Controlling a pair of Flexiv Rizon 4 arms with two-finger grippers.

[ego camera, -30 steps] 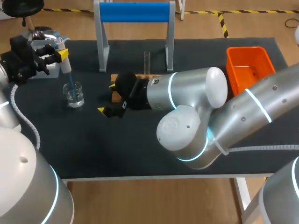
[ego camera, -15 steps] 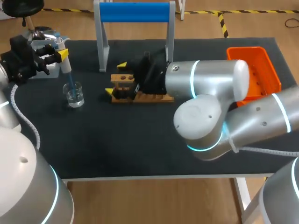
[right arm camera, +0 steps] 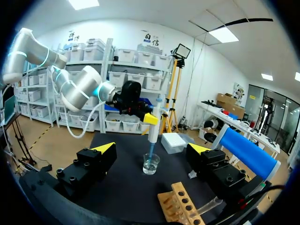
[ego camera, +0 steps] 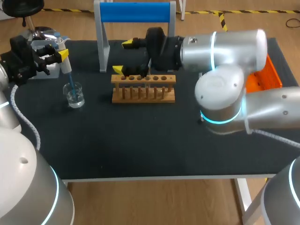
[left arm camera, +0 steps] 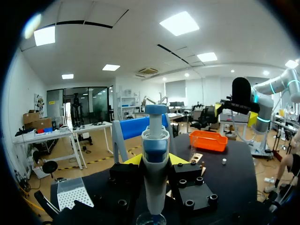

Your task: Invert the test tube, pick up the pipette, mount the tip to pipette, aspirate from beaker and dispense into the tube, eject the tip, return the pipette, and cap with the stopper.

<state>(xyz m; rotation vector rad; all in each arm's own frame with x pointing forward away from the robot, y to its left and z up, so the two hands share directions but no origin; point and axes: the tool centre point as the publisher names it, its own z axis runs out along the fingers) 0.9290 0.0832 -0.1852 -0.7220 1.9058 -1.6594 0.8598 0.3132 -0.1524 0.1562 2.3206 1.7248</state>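
Observation:
My left gripper [ego camera: 58,54] is shut on the blue-and-white pipette [ego camera: 65,70], held upright with its tip dipped into the small glass beaker [ego camera: 75,96]. In the left wrist view the pipette [left arm camera: 154,173] stands between the yellow tips over the beaker rim [left arm camera: 151,219]. My right gripper [ego camera: 123,56] is open and empty, hanging over the far left end of the wooden tube rack [ego camera: 143,88]. From the right wrist view, the rack [right arm camera: 180,206] lies just under the open right gripper [right arm camera: 153,148], a clear test tube [right arm camera: 208,205] sticks out of it, and the beaker [right arm camera: 151,164] is ahead.
A blue-barred stand [ego camera: 136,11] rises behind the rack. An orange bin [ego camera: 262,77] sits at the far right, partly behind my right arm. A white tip box [right arm camera: 174,142] lies beyond the beaker, near the left gripper.
My right arm has swung from in front of the rack up and back over its far left end, its gripper open throughout. The left arm with the pipette has stayed still.

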